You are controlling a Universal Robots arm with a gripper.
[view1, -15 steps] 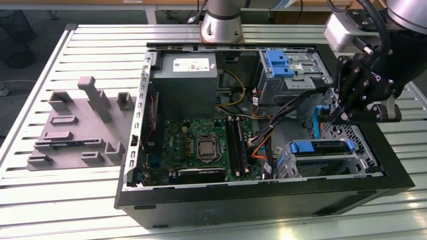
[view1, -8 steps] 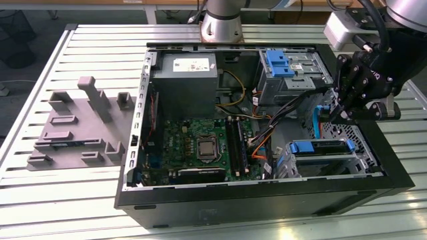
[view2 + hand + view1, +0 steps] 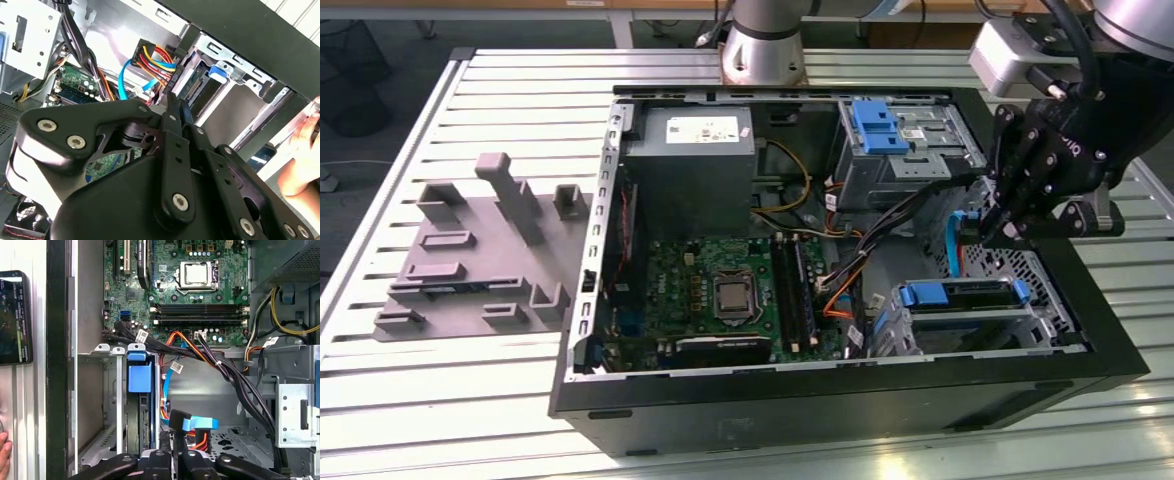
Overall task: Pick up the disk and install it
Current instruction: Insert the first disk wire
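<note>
An open computer case (image 3: 854,400) lies on its side on a slatted metal table (image 3: 454,400). I am the gripper (image 3: 998,225), hanging over the case at three o'clock in the exterior view, my jaws together and clamped on the blue SATA cable's connector. The disk (image 3: 963,296) sits in the silver drive cage (image 3: 907,330) at about four o'clock of the case, its blue plastic rail uppermost. In the first wrist view the disk (image 3: 139,377) stands edge-on just beside me, apart from me as far as I can tell.

I judge the step in hand to be plugging the cable into the disk. Doing it well means pressing the connector square into its socket — no tilt — and staying off the black cable bundle (image 3: 235,380) close by.

Writing: the power supply (image 3: 687,165) carries a white sticker and small white tags hang on the cables, but none of the print can be read. A lit phone (image 3: 15,315) lies beside the case, with a person's hand (image 3: 300,160) near it.
</note>
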